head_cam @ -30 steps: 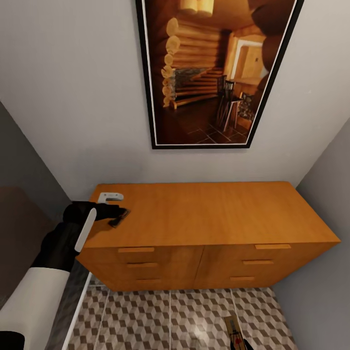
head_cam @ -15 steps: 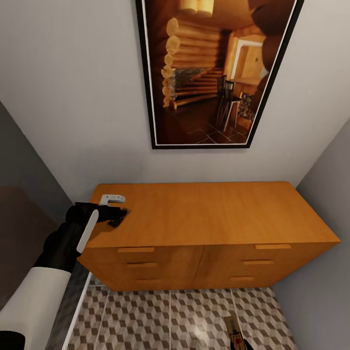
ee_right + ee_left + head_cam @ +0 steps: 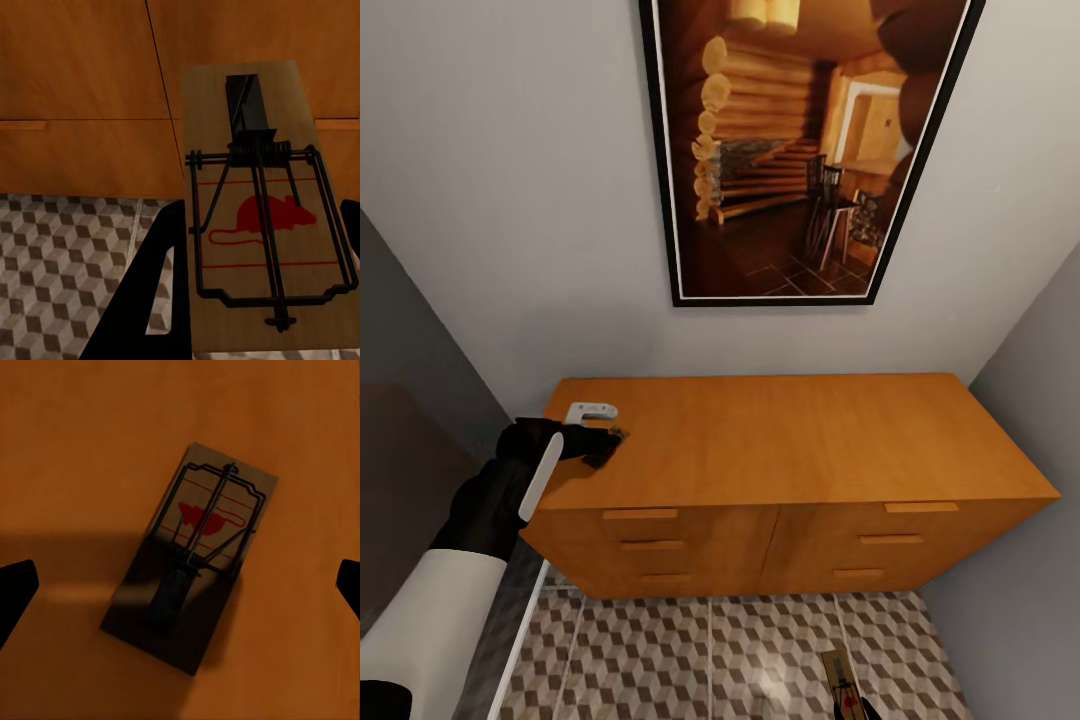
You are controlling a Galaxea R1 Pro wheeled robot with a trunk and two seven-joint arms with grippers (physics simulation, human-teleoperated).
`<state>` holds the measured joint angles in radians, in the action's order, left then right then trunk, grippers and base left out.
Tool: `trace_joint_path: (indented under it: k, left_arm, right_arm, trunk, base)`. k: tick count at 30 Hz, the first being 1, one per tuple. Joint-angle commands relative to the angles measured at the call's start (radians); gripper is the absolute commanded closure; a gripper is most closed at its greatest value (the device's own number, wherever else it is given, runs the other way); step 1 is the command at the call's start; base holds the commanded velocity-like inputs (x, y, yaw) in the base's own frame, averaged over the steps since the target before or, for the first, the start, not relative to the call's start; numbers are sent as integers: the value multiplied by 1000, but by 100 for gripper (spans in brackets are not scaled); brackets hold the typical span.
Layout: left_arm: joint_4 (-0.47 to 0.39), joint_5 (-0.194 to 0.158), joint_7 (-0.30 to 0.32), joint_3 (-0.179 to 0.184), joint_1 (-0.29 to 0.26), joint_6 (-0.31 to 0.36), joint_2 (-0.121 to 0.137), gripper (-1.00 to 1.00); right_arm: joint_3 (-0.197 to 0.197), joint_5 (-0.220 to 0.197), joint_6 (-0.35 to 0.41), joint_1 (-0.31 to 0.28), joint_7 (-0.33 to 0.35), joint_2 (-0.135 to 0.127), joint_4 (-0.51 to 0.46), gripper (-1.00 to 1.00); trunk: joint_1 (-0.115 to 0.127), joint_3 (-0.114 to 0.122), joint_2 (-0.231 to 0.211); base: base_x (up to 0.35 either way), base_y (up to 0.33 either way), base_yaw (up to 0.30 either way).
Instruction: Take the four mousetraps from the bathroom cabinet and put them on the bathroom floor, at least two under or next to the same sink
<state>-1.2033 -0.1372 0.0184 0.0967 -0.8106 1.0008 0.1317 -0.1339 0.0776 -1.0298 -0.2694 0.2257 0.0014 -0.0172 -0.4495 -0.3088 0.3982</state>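
Observation:
One mousetrap [image 3: 196, 553], a tan board with dark wire and a red mouse print, lies flat on the left end of the orange-brown cabinet [image 3: 790, 440]. My left gripper [image 3: 607, 446] hovers right above it, open, with a black fingertip on either side of the trap in the left wrist view [image 3: 180, 589]. My right gripper [image 3: 251, 247] is shut on a second mousetrap [image 3: 255, 217], held low in front of the cabinet drawers above the cube-patterned floor [image 3: 710, 650]. This trap [image 3: 838, 682] shows at the bottom edge of the head view.
A large framed picture [image 3: 800, 150] hangs on the wall above the cabinet. Grey walls close in on both sides. A white-edged grey surface [image 3: 520, 630] runs along the lower left, beside my left arm.
My left gripper has shifted slightly over the cabinet's left end, settling above the mousetrap. The right gripper and its trap have stayed put.

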Motion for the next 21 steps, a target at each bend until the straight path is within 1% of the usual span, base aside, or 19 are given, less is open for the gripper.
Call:
trace_joint_path:
  k: [1, 21]
  left_arm:
    - [1, -2, 0, 2, -1, 3, 1, -100]
    - [18, -2, 1, 2, 0, 2, 1, -100]
  right_arm:
    - [-9, 7, -3, -1, 3, 0, 0, 100]
    - [-9, 7, -3, -1, 3, 0, 0, 100]
  trunk:
    - [-1, -2, 2]
    - [-1, -4, 2]
  base:
    - [0, 0, 0]
    - [0, 0, 0]
